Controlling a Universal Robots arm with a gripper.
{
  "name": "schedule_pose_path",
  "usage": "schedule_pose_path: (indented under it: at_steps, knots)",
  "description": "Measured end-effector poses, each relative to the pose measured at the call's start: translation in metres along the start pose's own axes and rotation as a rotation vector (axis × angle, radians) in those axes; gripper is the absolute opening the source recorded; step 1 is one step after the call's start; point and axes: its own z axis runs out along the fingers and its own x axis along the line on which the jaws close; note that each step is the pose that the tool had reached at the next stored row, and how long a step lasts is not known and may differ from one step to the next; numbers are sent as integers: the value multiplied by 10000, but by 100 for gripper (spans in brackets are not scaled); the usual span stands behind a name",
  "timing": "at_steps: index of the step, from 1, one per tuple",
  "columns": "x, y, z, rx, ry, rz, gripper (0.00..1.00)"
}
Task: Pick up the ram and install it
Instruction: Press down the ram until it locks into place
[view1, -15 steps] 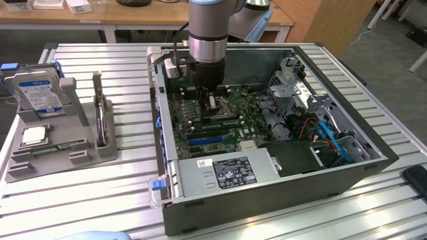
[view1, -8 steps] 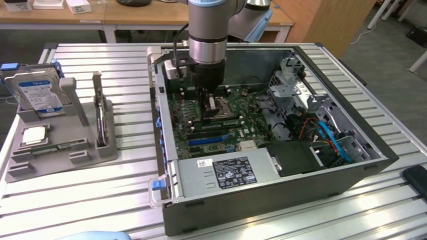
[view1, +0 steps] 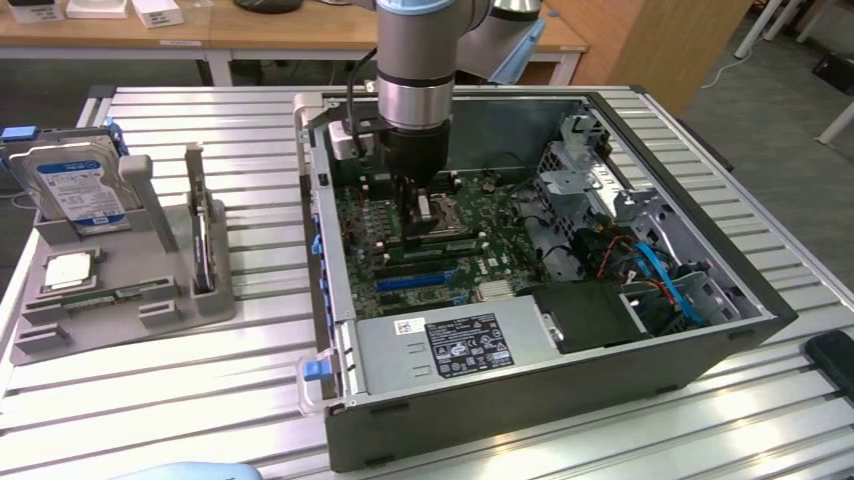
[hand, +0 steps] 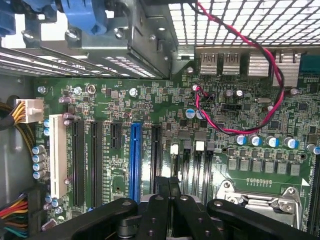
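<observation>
My gripper (view1: 404, 188) hangs inside the open computer case (view1: 747, 290), low over the green motherboard (view1: 400, 250). In the wrist view its black fingers (hand: 161, 197) are pressed together, and I see nothing between them. They sit just above the narrow memory slots (hand: 192, 167), next to the silver processor socket (hand: 260, 197). On the exterior view's left, a long thin stick that looks like the ram (view1: 202, 250) stands on edge in a grey holder (view1: 120, 320), well apart from the gripper.
The holder also carries a blue-labelled hard drive (view1: 78, 190) and a silver processor chip (view1: 70, 270). Inside the case are a power supply (view1: 454, 345), drive cages (view1: 601, 190) and blue cables (view1: 667, 280). A red-black wire (hand: 240, 127) loops over the board.
</observation>
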Motion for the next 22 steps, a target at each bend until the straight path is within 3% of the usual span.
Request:
schedule_pose_path:
  at_steps: [4, 10, 16, 22]
  knots:
    - [13, -5, -65, -82, -36, -14, 10]
    - [25, -39, -131, -141, -63, -24, 10]
    - [38, -177, -180, -200, -63, -34, 10]
    - [60, -319, -284, -326, -69, -56, 10]
